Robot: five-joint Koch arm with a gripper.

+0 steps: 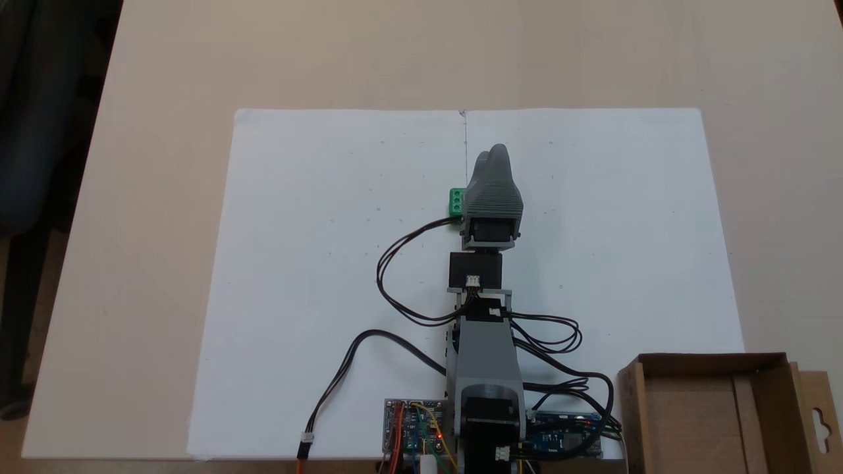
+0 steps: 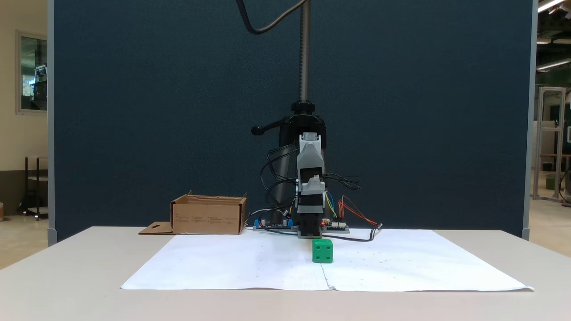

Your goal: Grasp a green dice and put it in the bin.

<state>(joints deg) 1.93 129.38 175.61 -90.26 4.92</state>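
The claw point(image 1: 495, 153) hangs over the white paper point(image 1: 316, 263), its grey fingers one behind the other from above and pointing at the camera from the front — I cannot tell whether they are apart or together. The green dice point(image 1: 456, 201) sits on the paper just beside the claw's body, half covered by it from above; from the front the green dice point(image 2: 322, 250) rests on the sheet before the arm, four pips showing on its near face. The bin point(image 1: 718, 411) stands well apart at the desk point(image 1: 164, 164) edge near the arm's base, its hang-hole flap point(image 1: 820, 421) lying outward. Faint printed lines on the bin's point(image 2: 208, 216) side are too small to read.
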